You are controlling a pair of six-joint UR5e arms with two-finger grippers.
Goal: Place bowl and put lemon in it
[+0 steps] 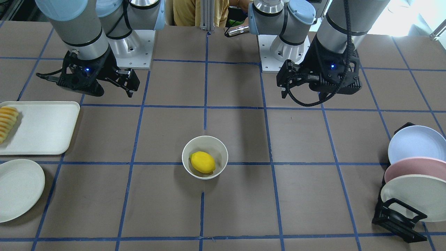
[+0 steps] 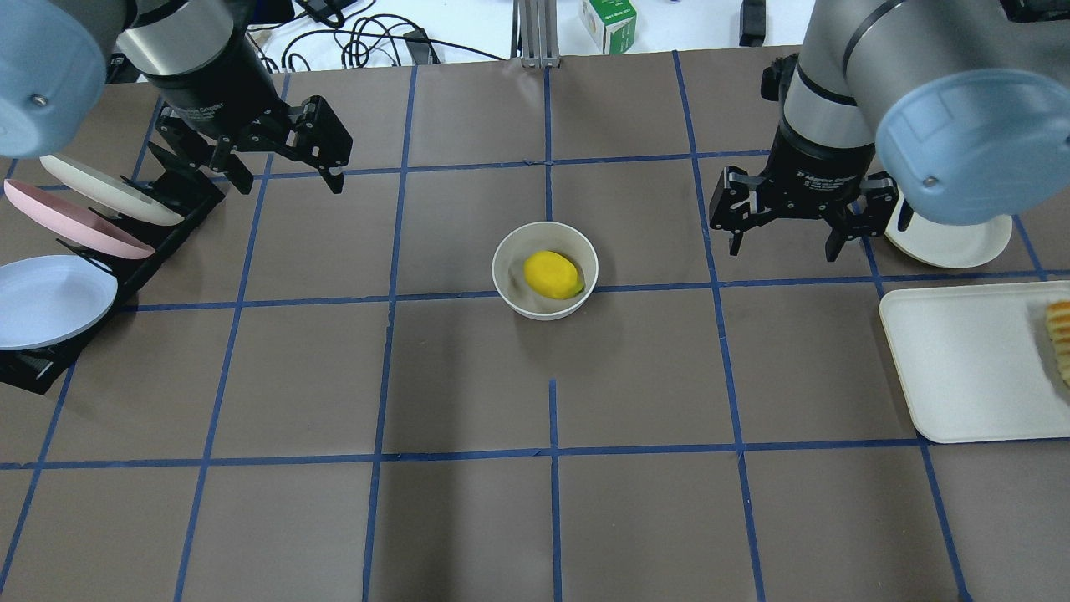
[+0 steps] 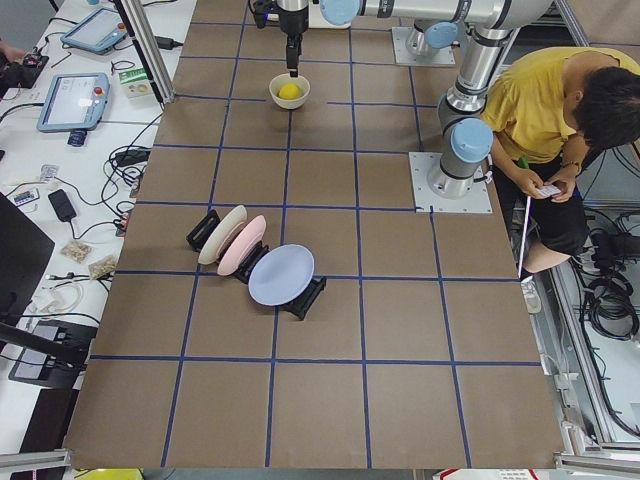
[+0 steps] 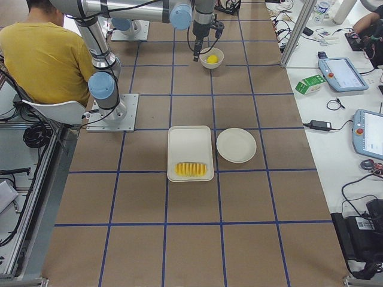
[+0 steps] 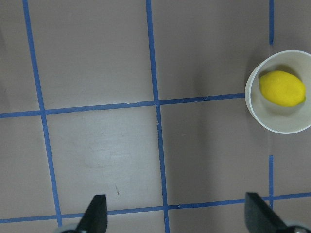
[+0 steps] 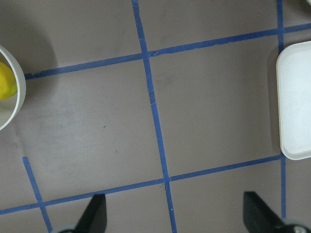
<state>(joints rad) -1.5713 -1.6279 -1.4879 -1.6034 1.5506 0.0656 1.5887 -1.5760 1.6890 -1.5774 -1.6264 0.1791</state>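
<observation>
Lying inside the bowl [image 2: 510,269], midway between the worktop's left and right edges: the lemon [image 2: 552,274]. Hanging above the worktop, well apart from the bowl, jaws released and empty: left gripper [image 2: 288,173] toward the left edge, right gripper [image 2: 784,249] toward the right edge.
</observation>
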